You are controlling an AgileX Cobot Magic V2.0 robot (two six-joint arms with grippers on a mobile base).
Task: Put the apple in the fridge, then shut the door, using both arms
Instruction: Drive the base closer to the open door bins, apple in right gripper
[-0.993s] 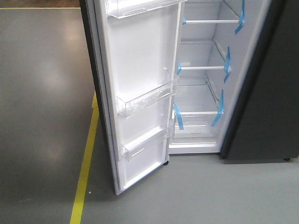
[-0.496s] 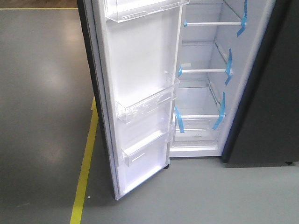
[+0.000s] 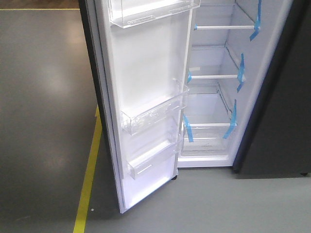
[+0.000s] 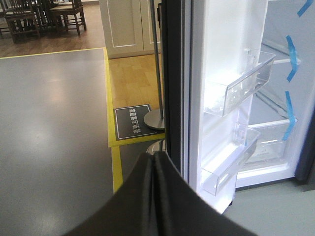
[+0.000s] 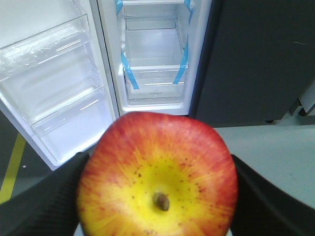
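The red and yellow apple (image 5: 157,177) fills the lower part of the right wrist view, and my right gripper (image 5: 156,189) is shut on it, a black finger on each side. Beyond it the fridge (image 5: 155,54) stands open, with white shelves and blue tape strips; it is also in the front view (image 3: 214,97). The door (image 3: 146,97) is swung wide to the left, its clear bins facing out. My left gripper (image 4: 153,162) is shut on nothing, its black fingers pressed together, just left of the door's (image 4: 197,88) outer edge. Neither gripper appears in the front view.
A yellow floor line (image 3: 90,170) runs along the grey floor left of the door. A dark grey cabinet (image 3: 282,97) stands right of the fridge. A metal stand base (image 4: 152,118) and a floor sign (image 4: 132,120) lie behind the door edge; chairs (image 4: 44,17) stand far back.
The fridge and door have slid slightly right and down in the front view and look a little larger, so the camera has come closer. The door stays open.
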